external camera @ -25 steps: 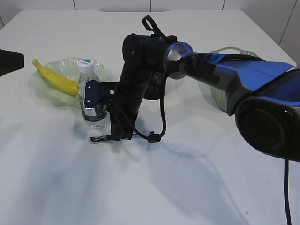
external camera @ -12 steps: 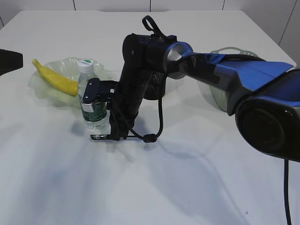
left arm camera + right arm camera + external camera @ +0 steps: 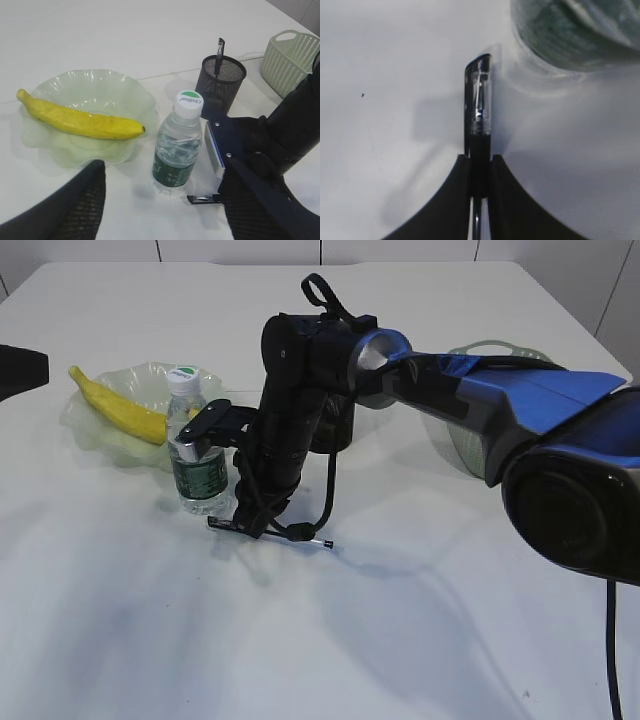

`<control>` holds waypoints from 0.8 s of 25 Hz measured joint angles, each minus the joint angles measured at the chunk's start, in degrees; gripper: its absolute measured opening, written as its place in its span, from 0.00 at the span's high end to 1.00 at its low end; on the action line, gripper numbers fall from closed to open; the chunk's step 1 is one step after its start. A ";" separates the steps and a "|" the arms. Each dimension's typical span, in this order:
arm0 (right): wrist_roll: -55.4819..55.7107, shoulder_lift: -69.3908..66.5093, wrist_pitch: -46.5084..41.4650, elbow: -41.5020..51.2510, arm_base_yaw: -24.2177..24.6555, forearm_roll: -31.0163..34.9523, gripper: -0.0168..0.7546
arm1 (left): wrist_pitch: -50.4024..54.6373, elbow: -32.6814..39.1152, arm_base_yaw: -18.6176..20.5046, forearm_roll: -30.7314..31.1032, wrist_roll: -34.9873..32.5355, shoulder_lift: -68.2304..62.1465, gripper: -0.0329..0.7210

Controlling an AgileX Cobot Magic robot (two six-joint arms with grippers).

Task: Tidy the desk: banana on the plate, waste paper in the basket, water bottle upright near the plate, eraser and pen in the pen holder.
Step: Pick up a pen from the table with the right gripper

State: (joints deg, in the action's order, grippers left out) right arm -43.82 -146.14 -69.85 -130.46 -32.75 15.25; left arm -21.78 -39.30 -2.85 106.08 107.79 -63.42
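Observation:
The yellow banana (image 3: 120,410) (image 3: 80,120) lies on the pale green plate (image 3: 95,445) (image 3: 100,85). Just right of the plate the water bottle (image 3: 200,460) (image 3: 180,145) stands upright. Beside the bottle's base, my right gripper (image 3: 255,523) (image 3: 480,170) is shut on a black pen (image 3: 300,537) (image 3: 479,115) (image 3: 202,199), low over the table. Behind the right arm is the black mesh pen holder (image 3: 338,430) (image 3: 223,75) with another pen (image 3: 220,50) in it. My left gripper (image 3: 160,220) is held open off to the left, holding nothing. Eraser and waste paper are out of view.
The pale green basket (image 3: 490,350) (image 3: 292,60) stands at the back right, partly hidden behind the right arm, which reaches across the table's middle. A dark part of the left arm (image 3: 20,368) shows at the left edge.
The right wrist has turned beside the bottle. The gripped pen has swung from level to slanting and shifted slightly right. Bottle, banana and left gripper have not moved.

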 joint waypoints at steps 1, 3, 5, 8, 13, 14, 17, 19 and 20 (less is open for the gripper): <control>1.44 0.00 0.00 0.00 0.00 0.00 0.92 | 0.00 0.00 0.00 0.00 0.00 0.00 0.28; 2.65 0.00 0.00 0.00 0.00 0.00 0.92 | 0.00 0.00 0.00 0.00 0.00 0.00 0.27; 4.43 0.00 0.00 0.00 0.00 0.00 0.92 | 0.00 0.00 0.00 0.00 0.00 0.00 0.28; 6.69 0.00 0.00 0.00 0.00 0.00 0.92 | 0.00 0.00 0.00 0.00 0.00 0.00 0.28; 7.54 0.00 0.00 0.00 0.00 0.00 0.92 | 0.10 0.00 0.00 0.00 0.00 0.00 0.28; 7.64 0.00 0.00 0.00 0.00 0.00 0.92 | 0.10 0.00 0.00 0.00 0.00 0.00 0.28; 7.80 0.10 0.00 0.00 0.00 0.00 0.92 | 0.10 0.00 0.00 0.00 0.00 0.00 0.28; 7.90 0.61 -0.11 0.00 0.00 0.00 0.92 | 0.10 0.00 0.00 0.00 0.00 0.00 0.28; 8.01 1.02 -0.11 0.00 0.00 0.00 0.92 | 0.10 0.00 0.00 0.00 0.00 0.00 0.28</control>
State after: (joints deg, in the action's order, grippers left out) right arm -35.81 -145.13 -69.96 -130.46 -32.75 15.25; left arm -21.69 -39.30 -2.85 106.08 107.79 -63.42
